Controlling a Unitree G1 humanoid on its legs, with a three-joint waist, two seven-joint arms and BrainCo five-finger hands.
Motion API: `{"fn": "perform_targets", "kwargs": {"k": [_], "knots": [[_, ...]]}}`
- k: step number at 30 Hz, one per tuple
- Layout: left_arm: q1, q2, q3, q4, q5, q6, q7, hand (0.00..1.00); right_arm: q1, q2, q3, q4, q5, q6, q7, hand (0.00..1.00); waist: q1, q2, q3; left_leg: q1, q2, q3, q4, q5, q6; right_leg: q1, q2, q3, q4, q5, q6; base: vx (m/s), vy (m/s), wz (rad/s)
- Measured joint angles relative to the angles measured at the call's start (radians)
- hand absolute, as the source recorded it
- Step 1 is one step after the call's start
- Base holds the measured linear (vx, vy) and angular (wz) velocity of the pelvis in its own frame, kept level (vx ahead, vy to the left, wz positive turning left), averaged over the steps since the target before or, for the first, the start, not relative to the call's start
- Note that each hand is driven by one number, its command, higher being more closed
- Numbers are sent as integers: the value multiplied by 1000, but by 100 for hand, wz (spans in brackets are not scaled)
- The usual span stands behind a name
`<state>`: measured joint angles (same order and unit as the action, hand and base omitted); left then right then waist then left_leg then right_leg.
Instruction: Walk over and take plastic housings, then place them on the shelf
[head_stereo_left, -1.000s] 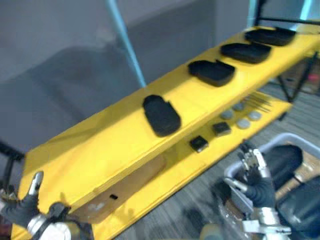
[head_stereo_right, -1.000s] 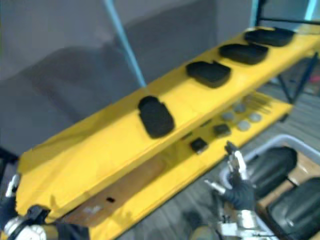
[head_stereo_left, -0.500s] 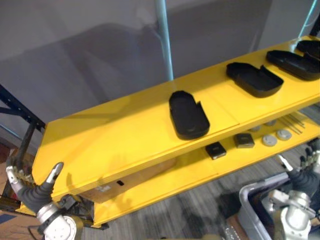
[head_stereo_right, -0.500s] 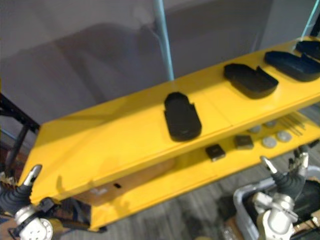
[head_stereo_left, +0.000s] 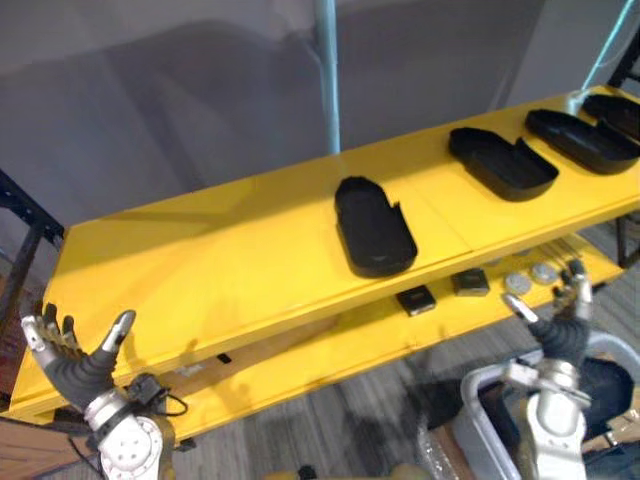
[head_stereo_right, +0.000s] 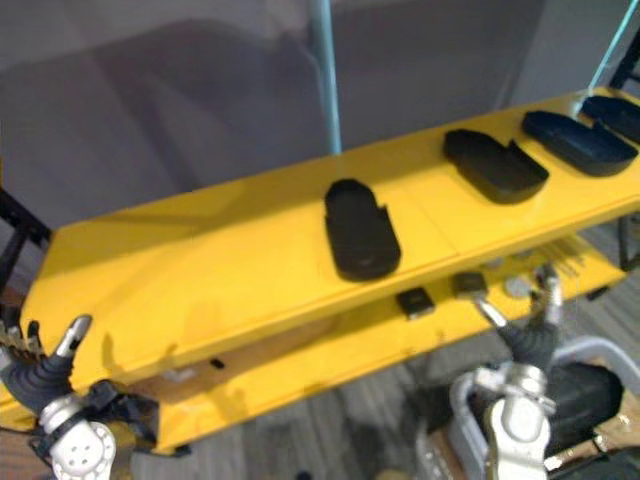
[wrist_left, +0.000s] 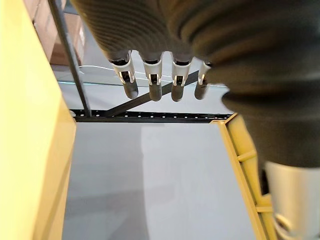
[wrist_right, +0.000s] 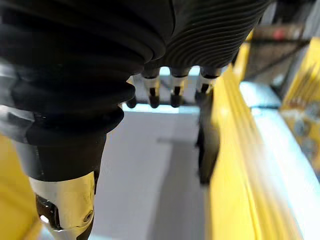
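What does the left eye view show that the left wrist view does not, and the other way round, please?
Left eye view: four black plastic housings in a row on the yellow shelf, small parts on the level below, and the open right hand near a grey bin. Left wrist view: a dark perforated beam past the straight fingers. Both: the open left hand, holding nothing, the yellow shelf and the grey wall.
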<state>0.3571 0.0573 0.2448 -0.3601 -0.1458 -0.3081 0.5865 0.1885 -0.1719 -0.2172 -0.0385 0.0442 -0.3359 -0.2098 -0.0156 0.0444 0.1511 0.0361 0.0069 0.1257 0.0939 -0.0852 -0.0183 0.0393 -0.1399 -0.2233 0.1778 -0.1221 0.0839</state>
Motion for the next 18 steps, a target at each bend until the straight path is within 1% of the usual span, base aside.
{"fn": "perform_targets", "kwargs": {"k": [1,2,8,12,13,15,17,18], "knots": [[-5,-1,-6,0,0,0,0,0,-6,0,17,17,0,0,3,0,2,-3,1,-1,-2,-9,-3,2,-1,2,-1,-10,-2,0,0,19,-9,19],[-10,-25,-33,77,-2,8,-22,0,-75,14,55,124,0,-1,-72,0,7,-24,-42,53,-25,-70,-154,77,-7,68,-15,-77,-65,17,6,16,-5,11],[-14,-25,-32,76,-5,8,-26,0,-73,14,46,118,5,0,-71,0,5,-24,-42,54,-25,-70,-153,77,-6,68,-16,-77,-64,19,5,0,0,0],[-37,-25,-29,61,-21,5,-65,0,-61,41,-5,40,63,1,-72,0,5,-24,-41,51,-28,-74,-153,78,-5,68,-17,-77,-64,21,6,-5,4,3],[-50,-26,-27,48,-49,3,-81,0,-53,51,-26,2,73,1,-74,0,5,-25,-41,49,-30,-81,-154,78,-4,69,-18,-77,-63,21,6,-10,14,13],[-60,-26,-25,26,-56,-6,-101,0,-41,70,-51,-63,90,1,-79,0,2,-26,-40,47,-31,-91,-156,78,-4,70,-18,-76,-60,21,6,-9,15,14],[-80,-27,-22,-5,-109,-23,-130,0,-41,80,-72,-146,100,-6,-84,0,3,-29,-38,40,-31,-101,-157,77,-4,70,-17,-75,-59,21,6,-8,15,18],[-95,-27,-23,-12,-152,-29,-141,0,-45,80,-73,-180,99,-23,-96,0,1,-30,-38,34,-32,-116,-158,74,1,70,-17,-73,-59,21,6,-10,25,25]]}}
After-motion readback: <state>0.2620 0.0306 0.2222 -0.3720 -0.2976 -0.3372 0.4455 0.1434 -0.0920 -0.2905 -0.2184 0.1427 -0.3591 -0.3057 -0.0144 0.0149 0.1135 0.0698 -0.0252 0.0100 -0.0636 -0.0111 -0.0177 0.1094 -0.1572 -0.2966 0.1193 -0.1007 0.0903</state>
